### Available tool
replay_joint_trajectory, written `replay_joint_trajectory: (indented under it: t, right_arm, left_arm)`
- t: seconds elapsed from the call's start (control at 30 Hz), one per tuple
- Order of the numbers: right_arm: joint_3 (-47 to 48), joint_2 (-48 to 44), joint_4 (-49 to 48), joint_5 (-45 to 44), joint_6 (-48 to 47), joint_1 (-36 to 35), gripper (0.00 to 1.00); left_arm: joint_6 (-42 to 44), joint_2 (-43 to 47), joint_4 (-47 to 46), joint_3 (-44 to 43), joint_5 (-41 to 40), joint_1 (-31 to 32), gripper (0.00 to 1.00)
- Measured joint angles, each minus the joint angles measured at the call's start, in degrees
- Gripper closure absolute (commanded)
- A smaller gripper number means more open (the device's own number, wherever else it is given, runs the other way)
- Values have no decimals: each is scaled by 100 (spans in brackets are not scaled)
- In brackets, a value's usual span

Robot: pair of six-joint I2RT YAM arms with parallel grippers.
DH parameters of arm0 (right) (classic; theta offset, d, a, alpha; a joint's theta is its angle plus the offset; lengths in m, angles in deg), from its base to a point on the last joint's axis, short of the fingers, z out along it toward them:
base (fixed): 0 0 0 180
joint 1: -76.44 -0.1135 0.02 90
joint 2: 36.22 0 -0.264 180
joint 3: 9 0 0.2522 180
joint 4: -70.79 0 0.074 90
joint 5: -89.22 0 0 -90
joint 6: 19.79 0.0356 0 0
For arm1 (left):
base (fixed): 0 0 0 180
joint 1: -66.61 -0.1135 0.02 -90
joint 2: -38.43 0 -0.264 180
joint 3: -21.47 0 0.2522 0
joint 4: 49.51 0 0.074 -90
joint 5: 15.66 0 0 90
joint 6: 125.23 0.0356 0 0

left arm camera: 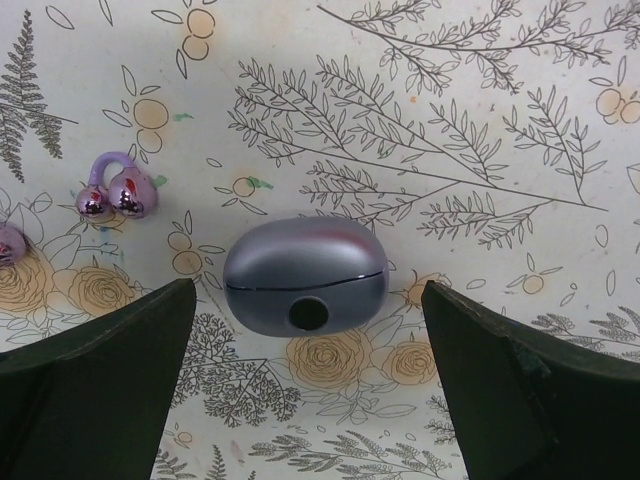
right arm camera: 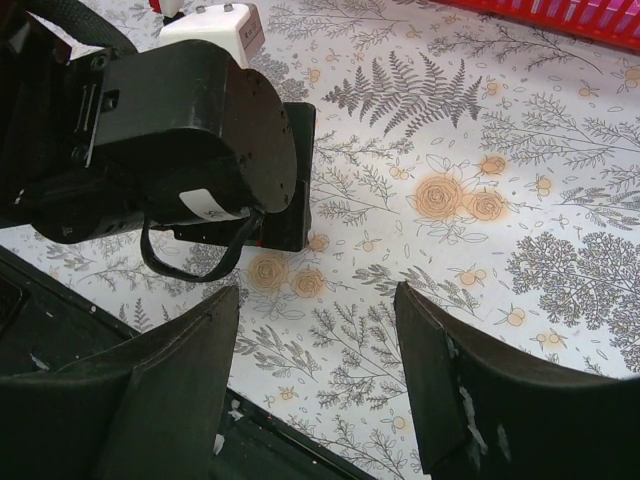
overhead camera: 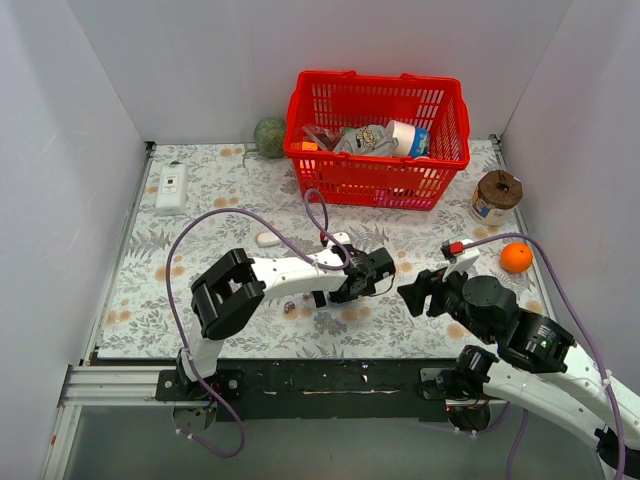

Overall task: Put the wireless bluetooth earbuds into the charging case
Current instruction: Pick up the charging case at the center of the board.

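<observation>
The charging case [left arm camera: 305, 262], a lavender oval pebble, lies shut on the flowered cloth with a dark round hole facing my left wrist camera. My left gripper [left arm camera: 308, 300] is open, its dark fingers [left arm camera: 110, 380] standing wide on either side of the case's near edge without touching it. One earbud [left arm camera: 118, 192], two glossy purple beads with a small hook, lies left of the case; another purple bit [left arm camera: 6, 244] shows at the frame's edge. From above the earbuds [overhead camera: 289, 306] are a small speck beside my left gripper [overhead camera: 322, 295]. My right gripper [overhead camera: 415, 293] [right arm camera: 315, 300] hangs open and holds nothing.
A red basket [overhead camera: 375, 140] full of items stands at the back. An orange [overhead camera: 516, 257] and a brown-lidded jar [overhead camera: 496, 195] sit at the right, a green ball [overhead camera: 269, 136] and white device [overhead camera: 171, 188] at the back left, a white oval pebble [overhead camera: 267, 238] behind my left arm.
</observation>
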Motion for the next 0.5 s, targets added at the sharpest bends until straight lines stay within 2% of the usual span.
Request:
replay_joint_trajectory:
  t: [0.5]
  right_arm:
    - [0,-50,52,-2,-2,0,29]
  left_arm:
    - [-13,-111,-446,168,398,-286,4]
